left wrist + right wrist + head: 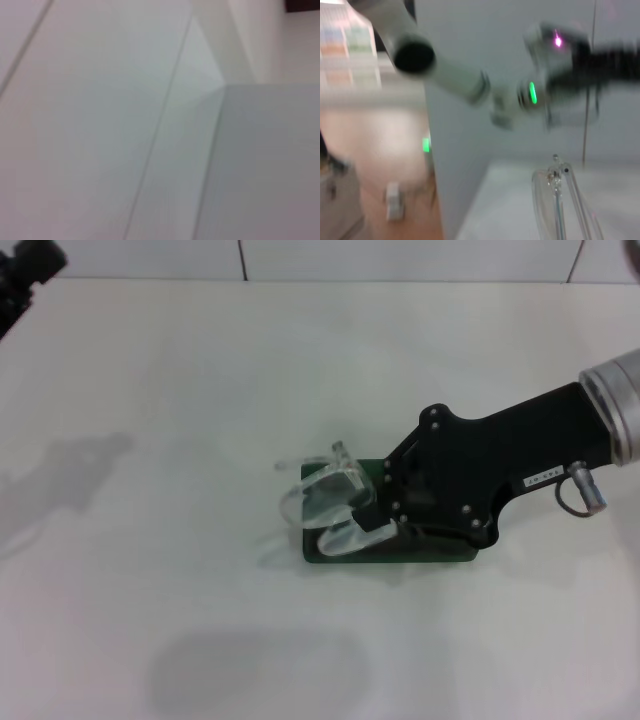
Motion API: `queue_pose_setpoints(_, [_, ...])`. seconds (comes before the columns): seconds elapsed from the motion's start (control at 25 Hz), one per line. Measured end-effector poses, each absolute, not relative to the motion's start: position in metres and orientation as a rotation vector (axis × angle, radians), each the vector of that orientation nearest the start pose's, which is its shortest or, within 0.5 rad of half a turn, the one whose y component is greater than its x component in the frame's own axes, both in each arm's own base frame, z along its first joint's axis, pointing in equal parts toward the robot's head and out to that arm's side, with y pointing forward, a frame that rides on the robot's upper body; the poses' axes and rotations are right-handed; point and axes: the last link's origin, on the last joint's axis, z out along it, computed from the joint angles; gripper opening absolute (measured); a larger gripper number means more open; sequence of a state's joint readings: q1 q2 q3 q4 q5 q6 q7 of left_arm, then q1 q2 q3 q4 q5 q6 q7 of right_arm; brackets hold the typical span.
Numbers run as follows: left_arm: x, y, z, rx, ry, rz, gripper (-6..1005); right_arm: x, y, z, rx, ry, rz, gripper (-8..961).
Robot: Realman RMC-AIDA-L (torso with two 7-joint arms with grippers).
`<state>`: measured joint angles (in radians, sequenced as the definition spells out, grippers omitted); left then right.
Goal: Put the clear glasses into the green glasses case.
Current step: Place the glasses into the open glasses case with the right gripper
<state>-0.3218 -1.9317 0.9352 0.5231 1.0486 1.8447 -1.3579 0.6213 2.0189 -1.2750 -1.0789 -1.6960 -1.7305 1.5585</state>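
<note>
White tabletop [180,440] fills the head view, with a pale tiled wall [300,258] along its far edge. No writing can be read: a small white label on the right arm [520,455] is too small to make out. That arm reaches in from the right and covers most of the green glasses case [330,553], so only a strip of the case's dark green near and left edge shows, and its inside is hidden. The right gripper [385,505] sits directly over the case, gripping the clear glasses [322,495], which jut out past the case's left end. The left gripper [25,275] is parked at the table's far left corner, well apart from the case; whether its jaws are parted cannot be told.
</note>
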Motion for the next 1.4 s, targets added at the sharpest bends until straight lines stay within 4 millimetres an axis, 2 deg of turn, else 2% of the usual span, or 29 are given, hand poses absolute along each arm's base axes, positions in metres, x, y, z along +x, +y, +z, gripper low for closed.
queue_pose_setpoints(0.2, [-0.272,0.28,0.103,-2.207,-0.537,-1.546,71,0.096,0.332,0.017,-3.231,-0.005,0.231,52])
queue_pose_setpoints(0.36, [-0.278,0.274,0.099,-2.193,-0.56,-1.539,71,0.067,0.338,0.021,-3.254,0.073,-0.088,52])
queue_pose_setpoints(0.4, [-0.278,0.273,0.097,-2.193,-0.564,-1.538,71,0.052,0.339,0.022,-3.266,0.083,-0.223,52])
queue_pose_setpoints(0.48, [-0.278,0.272,0.093,-2.196,-0.568,-1.537,71,0.047,0.338,0.022,-3.269,0.091,-0.274,52])
queue_pose_setpoints(0.68, [-0.279,0.271,0.083,-2.202,-0.584,-1.514,71,0.023,0.336,0.017,-3.247,0.07,-0.56,52])
queue_pose_setpoints(0.76, [-0.28,0.27,0.08,-2.205,-0.585,-1.496,72,0.022,0.336,0.013,-3.205,0.039,-0.682,52])
queue_pose_setpoints(0.88, [-0.282,0.269,0.073,-2.207,-0.571,-1.465,72,0.024,0.339,0.007,-3.135,0.014,-0.777,52])
queue_pose_setpoints(1.04, [-0.286,0.265,0.061,-2.196,-0.565,-1.427,72,0.03,0.341,-0.001,-3.098,-0.018,-0.81,52])
queue_pose_setpoints(1.2, [-0.287,0.265,0.059,-2.194,-0.567,-1.421,72,0.036,0.339,-0.018,-3.077,-0.077,-0.868,52])
queue_pose_setpoints(1.4, [-0.285,0.268,0.057,-2.208,-0.564,-1.413,72,0.042,0.34,-0.035,-3.047,-0.066,-0.957,52])
